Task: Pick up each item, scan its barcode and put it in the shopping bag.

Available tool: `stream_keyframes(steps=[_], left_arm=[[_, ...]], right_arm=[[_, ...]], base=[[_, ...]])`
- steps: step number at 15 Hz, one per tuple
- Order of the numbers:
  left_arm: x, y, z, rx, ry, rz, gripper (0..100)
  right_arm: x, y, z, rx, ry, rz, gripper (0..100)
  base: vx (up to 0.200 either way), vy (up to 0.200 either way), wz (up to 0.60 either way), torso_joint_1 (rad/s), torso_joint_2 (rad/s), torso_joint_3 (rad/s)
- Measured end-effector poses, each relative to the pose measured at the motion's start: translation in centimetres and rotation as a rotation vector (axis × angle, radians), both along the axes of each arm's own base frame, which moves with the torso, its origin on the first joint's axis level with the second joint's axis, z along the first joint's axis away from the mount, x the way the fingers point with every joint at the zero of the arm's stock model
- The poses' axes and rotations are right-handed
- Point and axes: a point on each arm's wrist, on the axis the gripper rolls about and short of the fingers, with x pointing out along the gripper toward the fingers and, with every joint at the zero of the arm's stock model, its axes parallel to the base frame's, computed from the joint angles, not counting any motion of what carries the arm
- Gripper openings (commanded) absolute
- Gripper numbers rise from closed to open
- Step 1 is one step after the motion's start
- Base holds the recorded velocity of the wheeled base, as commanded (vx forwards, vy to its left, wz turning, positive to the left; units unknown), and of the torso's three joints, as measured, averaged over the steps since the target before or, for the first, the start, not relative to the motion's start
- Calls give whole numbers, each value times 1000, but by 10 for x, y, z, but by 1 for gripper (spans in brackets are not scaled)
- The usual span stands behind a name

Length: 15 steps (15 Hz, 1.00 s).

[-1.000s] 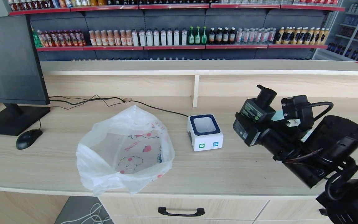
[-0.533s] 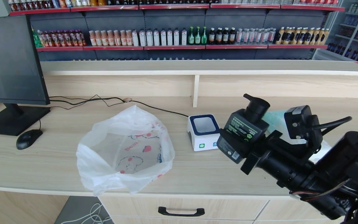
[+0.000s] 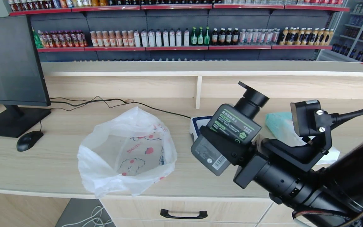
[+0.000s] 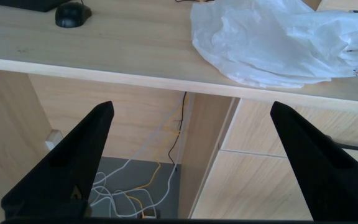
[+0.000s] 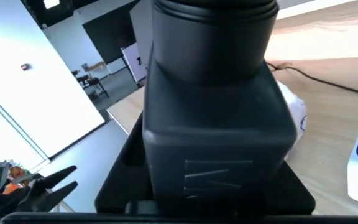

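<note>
Over the scanner [image 3: 197,124], the right pincer [image 3: 228,147] pinches the dark bottle [image 3: 232,126] across its flat body — rigid, slick, likely liquid-heavy — where a firm hold seems safest.

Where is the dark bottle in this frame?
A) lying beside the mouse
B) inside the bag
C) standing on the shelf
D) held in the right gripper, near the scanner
D: the right gripper clamps the bottle off the counter, partly covering the scanner in the head view.
</note>
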Motion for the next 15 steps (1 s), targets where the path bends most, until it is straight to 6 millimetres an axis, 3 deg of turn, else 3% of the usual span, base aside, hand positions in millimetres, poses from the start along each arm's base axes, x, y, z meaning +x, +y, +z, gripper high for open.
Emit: stream_keyframes(steps=[4,10,15], left_arm=[[0,0,0,0,0,1,100],[0,0,0,0,0,0,100],[0,0,0,0,0,1,100]], right_arm=[[-6,7,8,108,61,75,0],[-37,23,21,193,111,241,0],[-47,24,27,226,124,288,0]], base=[[0,0,0,0,0,0],[0,0,0,0,0,0],[0,0,0,0,0,0]])
